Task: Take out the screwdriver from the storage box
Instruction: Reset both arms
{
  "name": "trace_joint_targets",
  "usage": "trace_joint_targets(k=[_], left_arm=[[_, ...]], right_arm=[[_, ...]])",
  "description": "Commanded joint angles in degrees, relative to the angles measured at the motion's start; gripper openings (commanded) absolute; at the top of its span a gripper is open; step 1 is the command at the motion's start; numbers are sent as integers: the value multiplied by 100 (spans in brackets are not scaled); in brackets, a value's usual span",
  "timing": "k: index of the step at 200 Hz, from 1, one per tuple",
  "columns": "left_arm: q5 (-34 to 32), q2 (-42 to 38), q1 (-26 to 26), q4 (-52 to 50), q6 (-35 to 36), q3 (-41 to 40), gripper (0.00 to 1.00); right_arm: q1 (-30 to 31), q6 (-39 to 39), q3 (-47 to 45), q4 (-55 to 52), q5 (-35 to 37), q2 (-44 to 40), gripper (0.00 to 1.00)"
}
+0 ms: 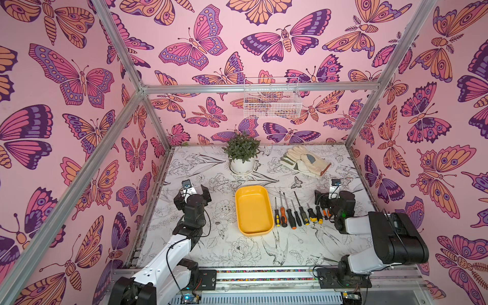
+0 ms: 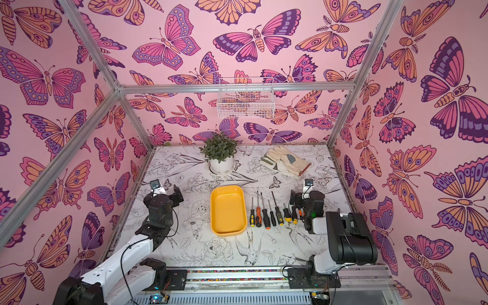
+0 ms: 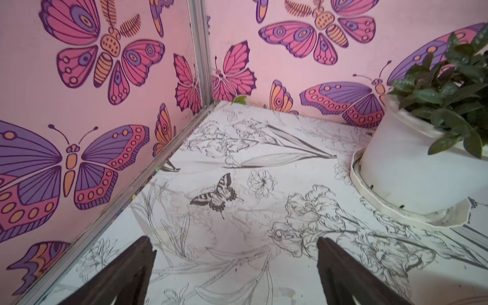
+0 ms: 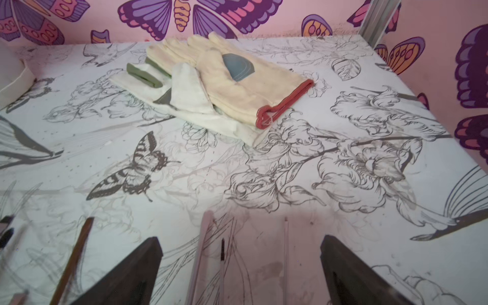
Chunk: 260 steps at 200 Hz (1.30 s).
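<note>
The yellow storage box (image 1: 253, 211) (image 2: 227, 211) lies in the middle of the table, and nothing shows inside it in either top view. Several screwdrivers (image 1: 303, 215) (image 2: 278, 216) lie in a row on the table just right of it, tips pointing to the back. My left gripper (image 1: 191, 192) (image 2: 162, 194) (image 3: 233, 241) stands open over bare table left of the box, with nothing between its fingers. My right gripper (image 1: 333, 196) (image 2: 306, 196) (image 4: 240, 239) hangs open over the right end of the row. Thin blurred screwdriver shafts (image 4: 222, 253) show below its spread fingers.
A potted plant (image 1: 241, 153) (image 3: 412, 158) in a white pot stands at the back centre. A pair of work gloves (image 1: 306, 161) (image 4: 232, 84) lies at the back right. A white wire basket (image 1: 272, 103) hangs on the back wall. Pink walls with metal posts close in three sides.
</note>
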Motion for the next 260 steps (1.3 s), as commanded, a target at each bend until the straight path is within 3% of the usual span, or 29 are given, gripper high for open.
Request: trace_joint_targets(k=[1,16,26,51,68,125,260], left_arm=[[-1,789,246,2361,401,-889,100],[203,1523,271,3541,832,-986,100],[329,1963,288,3684,1039,-869,100],[1104,3277,490,4887,1306,-691,100],[1503,3765,510,5070,1466,-570,100],[1340,3432,719,3410,1057,57,100],[1457,3418,809,3169,974,165,100]], right_arm=[[-53,185,153,378,234,46,99],[-51,187,237,115,303,-40,99],[-50,243,373,-309,464,-116,99],[-48,282,362,-260,563,-108,99],[-54,294,362,-243,559,-87,99],[-54,295,364,-252,558,-89,99],[-47,295,371,-253,569,-90,99]])
